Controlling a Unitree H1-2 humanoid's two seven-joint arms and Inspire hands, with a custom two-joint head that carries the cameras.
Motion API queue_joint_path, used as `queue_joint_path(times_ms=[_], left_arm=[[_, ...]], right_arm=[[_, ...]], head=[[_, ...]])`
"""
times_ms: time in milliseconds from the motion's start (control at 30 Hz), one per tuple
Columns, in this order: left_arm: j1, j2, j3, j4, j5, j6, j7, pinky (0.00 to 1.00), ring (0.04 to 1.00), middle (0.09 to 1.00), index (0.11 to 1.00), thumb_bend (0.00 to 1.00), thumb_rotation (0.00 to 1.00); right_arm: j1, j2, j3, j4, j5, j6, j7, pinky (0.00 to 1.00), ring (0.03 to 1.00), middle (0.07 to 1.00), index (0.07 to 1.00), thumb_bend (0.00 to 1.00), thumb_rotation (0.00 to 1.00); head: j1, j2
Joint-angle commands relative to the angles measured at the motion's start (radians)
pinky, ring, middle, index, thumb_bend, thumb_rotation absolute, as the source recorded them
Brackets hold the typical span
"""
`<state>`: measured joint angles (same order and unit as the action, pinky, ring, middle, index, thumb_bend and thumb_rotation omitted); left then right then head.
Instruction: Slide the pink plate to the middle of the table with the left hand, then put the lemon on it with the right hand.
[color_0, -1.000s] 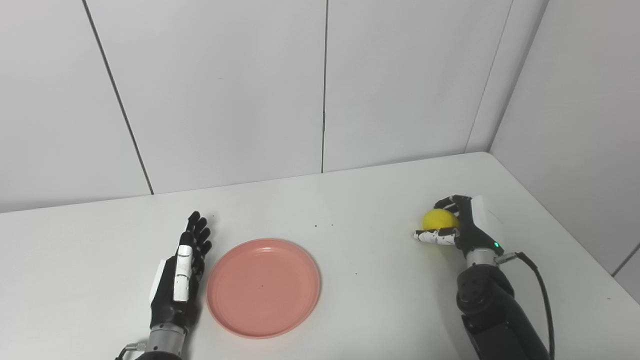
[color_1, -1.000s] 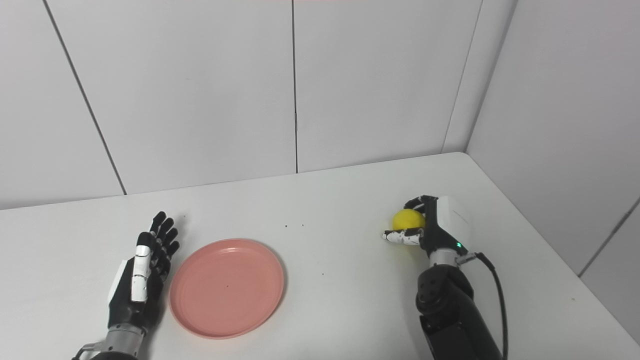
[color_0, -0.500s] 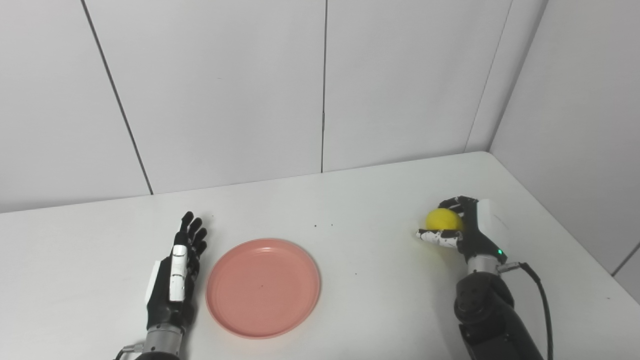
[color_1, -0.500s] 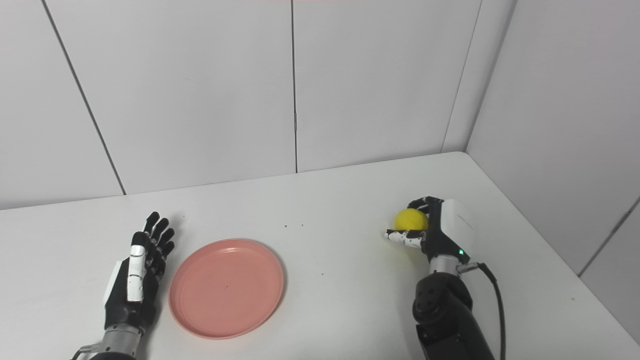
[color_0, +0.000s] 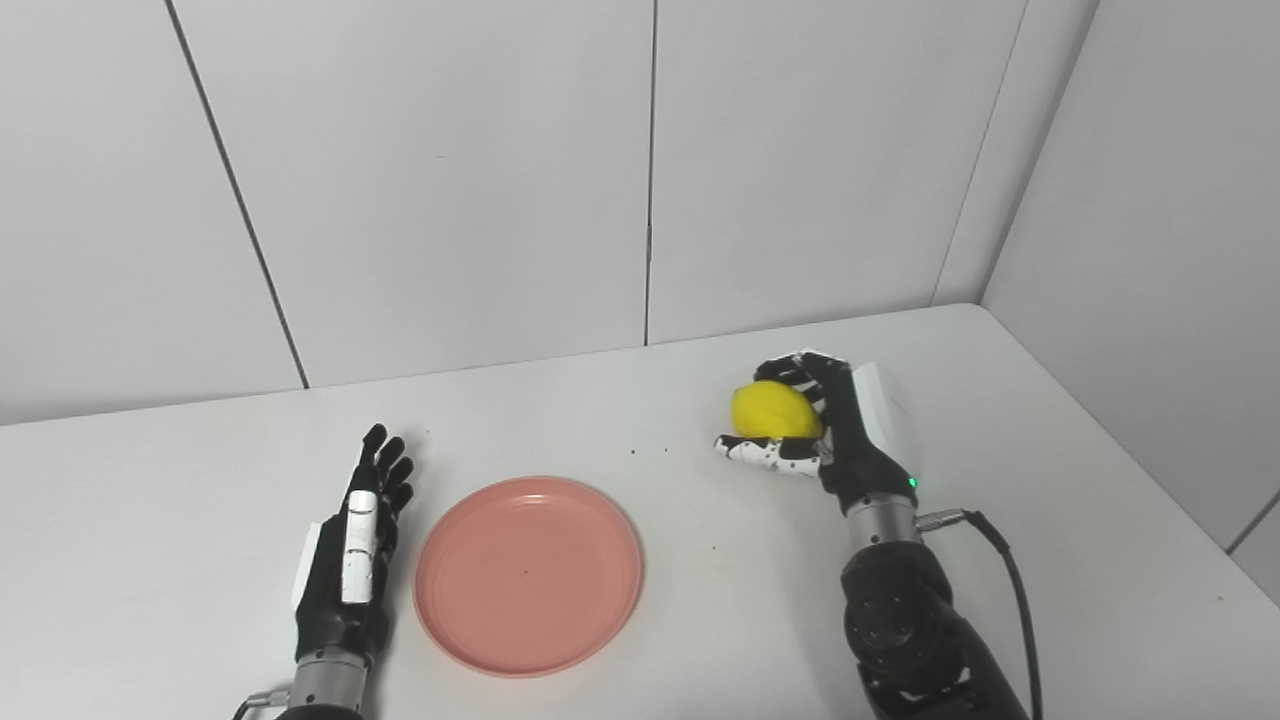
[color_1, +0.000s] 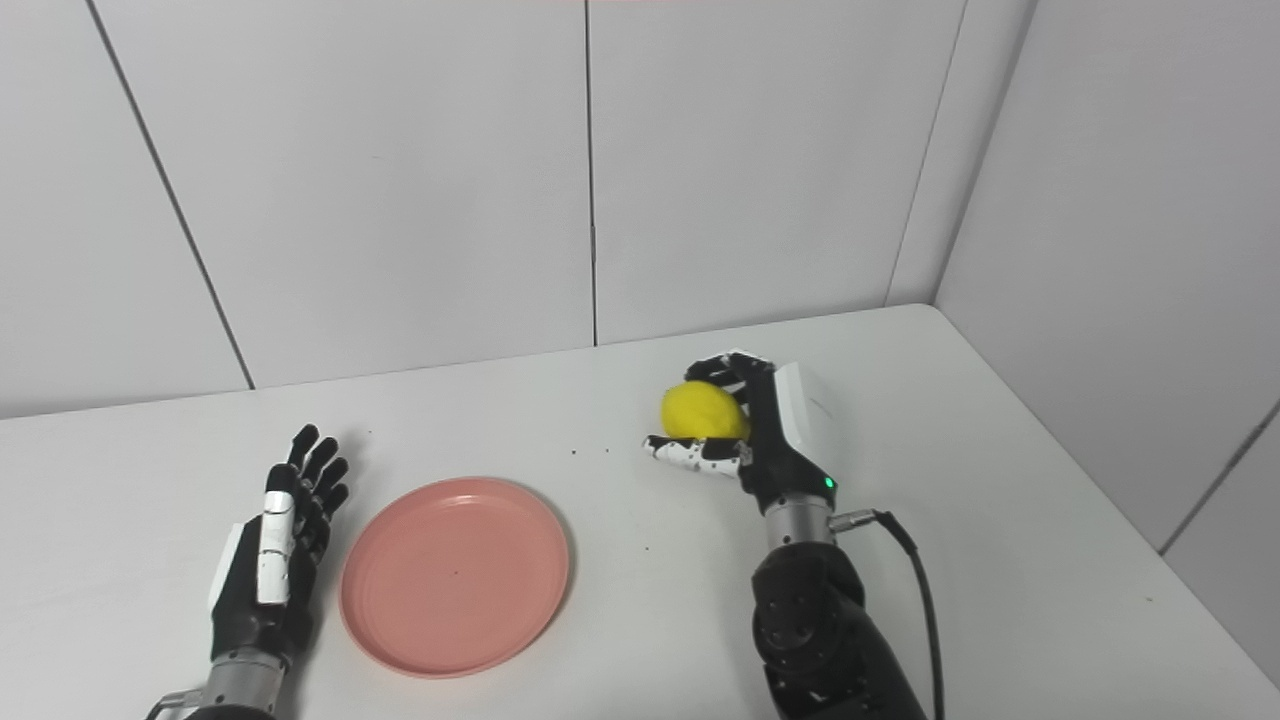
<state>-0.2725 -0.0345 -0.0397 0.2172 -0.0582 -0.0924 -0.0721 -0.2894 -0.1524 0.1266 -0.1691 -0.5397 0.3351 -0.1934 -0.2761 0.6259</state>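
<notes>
Lemon in our right hand, plate waiting off to its left.

Our right hand grasps the lemon, fingers curled over it and thumb beneath, raised off the tabletop. The pink plate lies flat, well apart from the lemon, to its left and nearer us, so the carry we judge comes next runs leftward and toward our body. Our left hand rests released, fingers straight, just beside the plate's left rim; we cannot tell whether it touches it.
</notes>
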Motion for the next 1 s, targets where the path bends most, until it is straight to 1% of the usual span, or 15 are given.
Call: queue_joint_path(times_ms=[0, 33, 67, 100, 133, 267, 333, 367, 400, 500, 600, 767, 800, 867, 967], left_arm=[[0.026, -0.012, -0.011, 0.005, 0.036, -0.001, 0.023, 0.94, 0.948, 0.961, 0.948, 0.66, 1.0], [0.026, -0.012, -0.015, 0.004, 0.049, 0.0, 0.029, 0.94, 0.946, 0.959, 0.947, 0.67, 1.0], [0.029, -0.013, -0.022, -0.001, 0.069, 0.006, 0.037, 0.94, 0.944, 0.958, 0.946, 0.67, 1.0], [0.031, -0.014, -0.029, -0.008, 0.087, 0.016, 0.044, 0.94, 0.938, 0.955, 0.944, 0.67, 1.0], [0.033, -0.015, -0.033, -0.013, 0.099, 0.022, 0.049, 0.94, 0.935, 0.954, 0.944, 0.67, 1.0], [0.046, -0.018, -0.05, -0.045, 0.084, 0.062, 0.024, 0.98, 0.964, 0.981, 0.975, 0.64, 1.0], [0.047, -0.028, -0.046, -0.048, 0.068, 0.068, 0.025, 0.99, 0.974, 0.986, 0.979, 0.63, 1.0], [0.047, -0.031, -0.045, -0.049, 0.067, 0.071, 0.03, 0.99, 0.975, 0.986, 0.979, 0.63, 1.0], [0.047, -0.035, -0.045, -0.05, 0.07, 0.075, 0.036, 0.99, 0.974, 0.986, 0.98, 0.63, 1.0], [0.046, -0.04, -0.044, -0.05, 0.069, 0.083, 0.04, 0.99, 0.967, 0.984, 0.979, 0.63, 1.0], [0.045, -0.047, -0.043, -0.046, 0.067, 0.078, 0.044, 0.98, 0.966, 0.984, 0.979, 0.63, 1.0], [0.047, -0.052, -0.049, -0.045, 0.092, 0.075, 0.064, 0.97, 0.955, 0.977, 0.971, 0.64, 1.0], [0.047, -0.055, -0.052, -0.047, 0.1, 0.078, 0.073, 0.97, 0.954, 0.976, 0.971, 0.64, 1.0], [0.048, -0.063, -0.053, -0.049, 0.114, 0.082, 0.089, 0.96, 0.944, 0.969, 0.961, 0.64, 1.0], [0.049, -0.069, -0.055, -0.046, 0.123, 0.08, 0.097, 0.95, 0.94, 0.966, 0.959, 0.64, 1.0]], right_arm=[[-0.044, 0.003, 0.015, -0.048, -0.011, -0.06, 0.013, 0.24, 0.447, 0.467, 0.506, 0.52, 0.0], [-0.045, 0.006, 0.021, -0.048, -0.008, -0.067, 0.018, 0.23, 0.446, 0.467, 0.506, 0.52, 0.0], [-0.047, 0.011, 0.035, -0.045, -0.004, -0.084, 0.027, 0.22, 0.445, 0.466, 0.506, 0.52, 0.0], [-0.049, 0.015, 0.047, -0.042, -0.002, -0.097, 0.034, 0.27, 0.448, 0.47, 0.507, 0.52, 0.0], [-0.05, 0.017, 0.054, -0.04, -0.001, -0.105, 0.038, 0.29, 0.449, 0.471, 0.507, 0.52, 0.0], [-0.059, 0.04, 0.095, -0.012, -0.005, -0.151, 0.044, 0.26, 0.447, 0.47, 0.509, 0.52, 0.0], [-0.06, 0.047, 0.107, -0.007, -0.008, -0.157, 0.051, 0.24, 0.446, 0.465, 0.512, 0.52, 0.0], [-0.061, 0.052, 0.116, -0.007, -0.017, -0.147, 0.058, 0.2, 0.445, 0.455, 0.515, 0.52, 0.0], [-0.062, 0.054, 0.125, -0.008, -0.029, -0.14, 0.065, 0.19, 0.444, 0.453, 0.515, 0.52, 0.0], [-0.063, 0.056, 0.14, -0.001, -0.036, -0.148, 0.082, 0.15, 0.443, 0.453, 0.514, 0.52, 0.0], [-0.062, 0.063, 0.145, 0.015, 0.0, -0.187, 0.1, 0.22, 0.446, 0.458, 0.511, 0.52, 0.0], [-0.067, 0.074, 0.163, 0.042, 0.005, -0.209, 0.115, 0.21, 0.446, 0.45, 0.511, 0.52, 0.0], [-0.071, 0.074, 0.17, 0.054, 0.006, -0.217, 0.121, 0.21, 0.445, 0.448, 0.512, 0.52, 0.0], [-0.076, 0.074, 0.18, 0.072, 0.003, -0.227, 0.13, 0.23, 0.447, 0.452, 0.512, 0.52, 0.0], [-0.078, 0.077, 0.191, 0.09, 0.004, -0.232, 0.146, 0.18, 0.444, 0.432, 0.522, 0.51, 0.0]], head=[[0.03, 0.001], [0.03, 0.001], [0.053, 0.0], [0.065, 0.0], [0.075, -0.001], [0.112, -0.005], [0.126, -0.006], [0.14, -0.007], [0.153, -0.009], [0.167, -0.009], [0.187, -0.009], [0.207, -0.01], [0.224, -0.01], [0.242, -0.011], [0.257, -0.012]])
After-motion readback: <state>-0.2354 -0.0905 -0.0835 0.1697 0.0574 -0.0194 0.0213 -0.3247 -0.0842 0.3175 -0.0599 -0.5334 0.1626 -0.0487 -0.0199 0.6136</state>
